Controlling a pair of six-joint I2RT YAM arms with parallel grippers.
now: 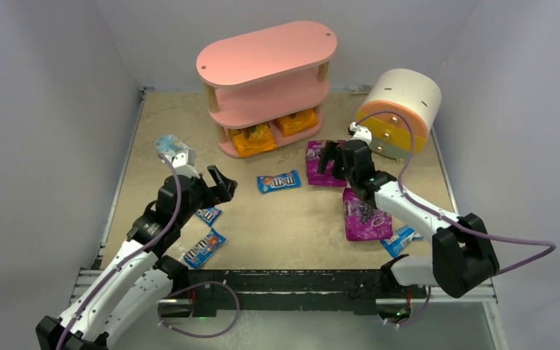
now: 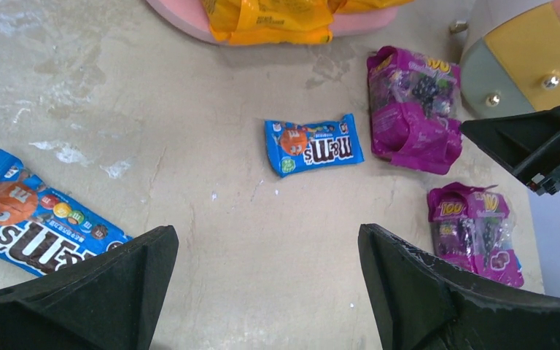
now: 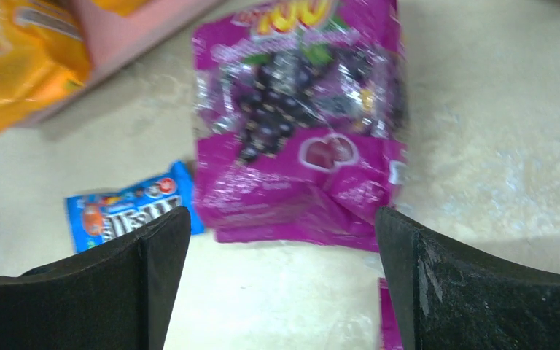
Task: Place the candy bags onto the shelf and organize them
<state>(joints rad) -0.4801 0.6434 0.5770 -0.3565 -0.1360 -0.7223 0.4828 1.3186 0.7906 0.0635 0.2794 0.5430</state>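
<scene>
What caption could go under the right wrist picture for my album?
Open right gripper poised above a glossy purple candy bag, with a slim blue M&M's packet lying beside it.

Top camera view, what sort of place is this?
Probably a robot lab cell, not a shop: plain walls box in a table, the left arm and right arm are bolted at its edge, and a pink shelf stands like a prop.
</scene>
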